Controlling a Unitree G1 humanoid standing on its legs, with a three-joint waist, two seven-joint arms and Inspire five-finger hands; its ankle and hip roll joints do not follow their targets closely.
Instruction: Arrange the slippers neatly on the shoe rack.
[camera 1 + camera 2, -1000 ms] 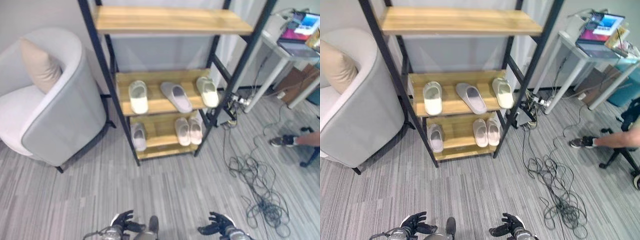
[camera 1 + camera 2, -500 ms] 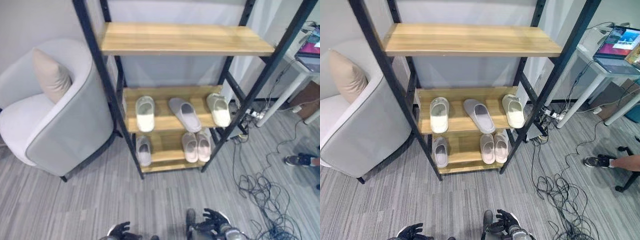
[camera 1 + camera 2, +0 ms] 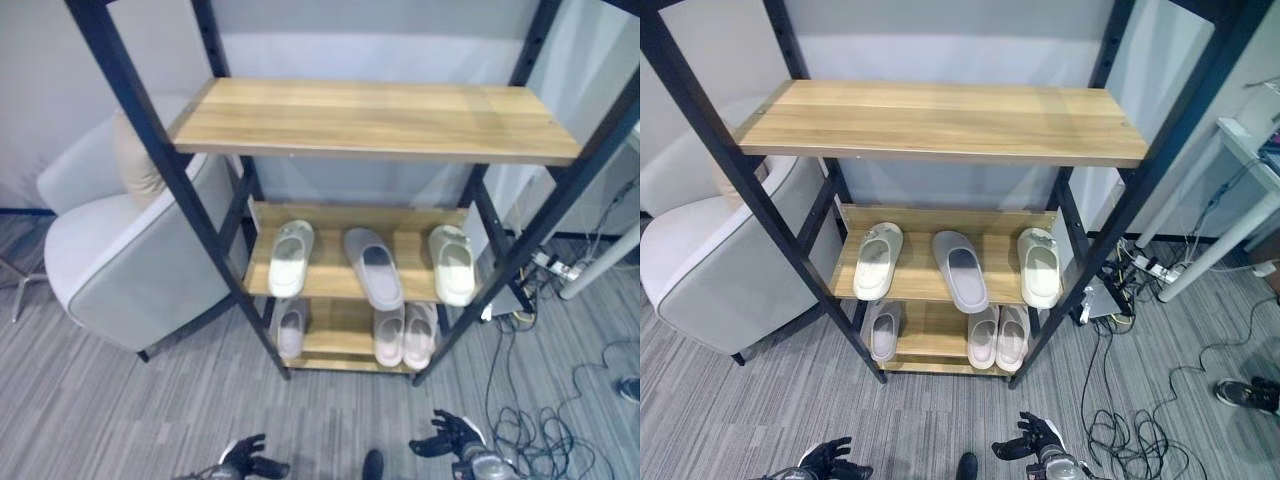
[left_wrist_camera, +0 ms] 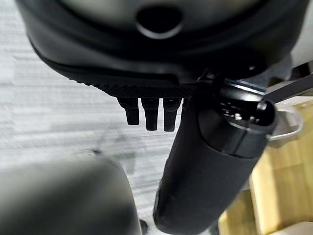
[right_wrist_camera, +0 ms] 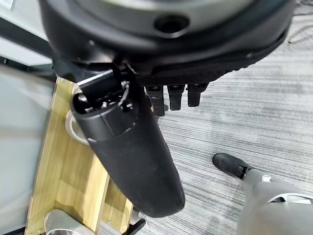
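Shoe rack (image 3: 150, 150): black metal frame w/ wooden shelves; top shelf (image 3: 380, 118) bare. Mid shelf holds three slippers, well apart from each other: cream slipper (image 3: 289, 258) at left, grey slipper (image 3: 373, 268) in the centre lying skewed w/ its toe angled toward the left, cream slipper (image 3: 453, 265) at right near the rack's right post. Bottom shelf: single pale slipper (image 3: 290, 328) at left, and a pinkish pair (image 3: 404, 335) side by side, touching, toward the right. Both hands are well above the floor in front of the rack, well apart from it, nothing in either. Left hand (image 3: 244, 460) at the lower left, fingers (image 4: 149, 113) loosely spread, released, thumb standing out. Right hand (image 3: 450, 436) at the lower right, fingers (image 5: 177, 94) also relaxed and empty. Around: grey-white tub armchair (image 3: 120, 270) just left of the rack, partly behind the rack's left post, w/ a beige cushion (image 3: 135, 165) on it. Grey striped carpet floor (image 3: 120, 410). Right of the rack, a tangle of black cables (image 3: 1130, 430) on the floor, a power strip (image 3: 1145, 265) near the rack's right rear foot, and a white desk leg (image 3: 1210, 245) beside it. A person's dark shoe (image 3: 1242, 394) at the far right edge. Rack's front posts cross in front of the shelf ends, not screening the outer slippers.
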